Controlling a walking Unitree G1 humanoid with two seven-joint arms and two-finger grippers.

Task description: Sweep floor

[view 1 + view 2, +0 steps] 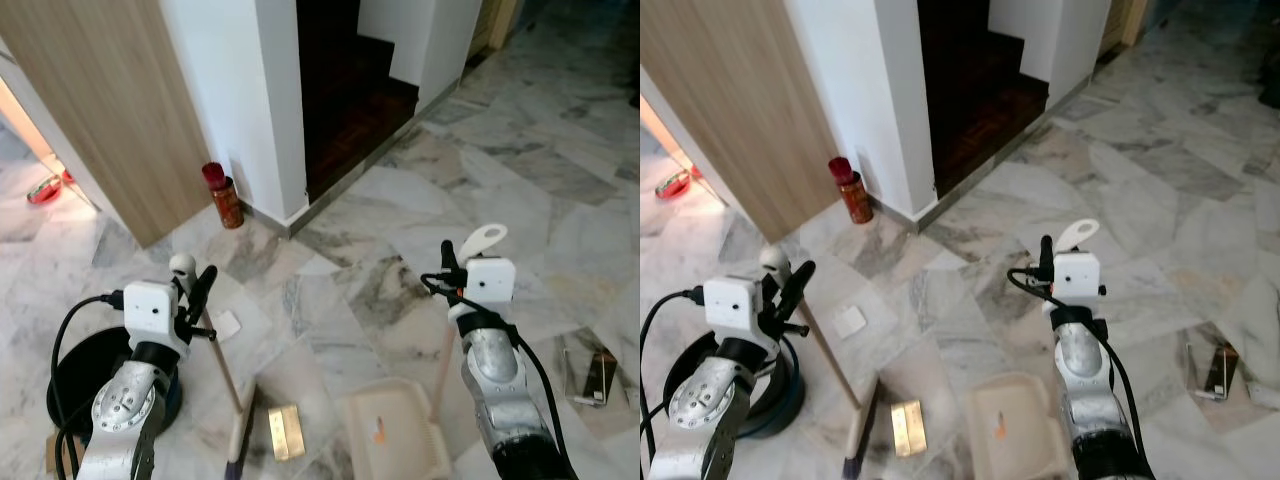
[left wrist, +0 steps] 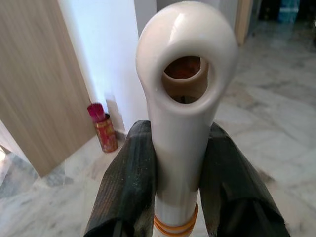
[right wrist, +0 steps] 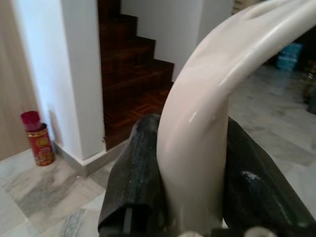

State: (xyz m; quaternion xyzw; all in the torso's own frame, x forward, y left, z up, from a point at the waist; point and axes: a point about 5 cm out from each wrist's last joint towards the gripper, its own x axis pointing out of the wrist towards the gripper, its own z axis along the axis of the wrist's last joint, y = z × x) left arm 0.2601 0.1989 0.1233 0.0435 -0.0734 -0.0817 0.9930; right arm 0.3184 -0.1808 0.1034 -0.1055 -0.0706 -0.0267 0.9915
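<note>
Cream broom handle (image 2: 185, 123) stands clamped inside the left pincer (image 2: 182, 192).

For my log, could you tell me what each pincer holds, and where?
Left pincer grips the broom handle near its looped top; right pincer grips the dustpan handle near its curved top.

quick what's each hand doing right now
Left hand: closed on the broom handle, near its looped top.
Right hand: closed on the dustpan handle.
</note>
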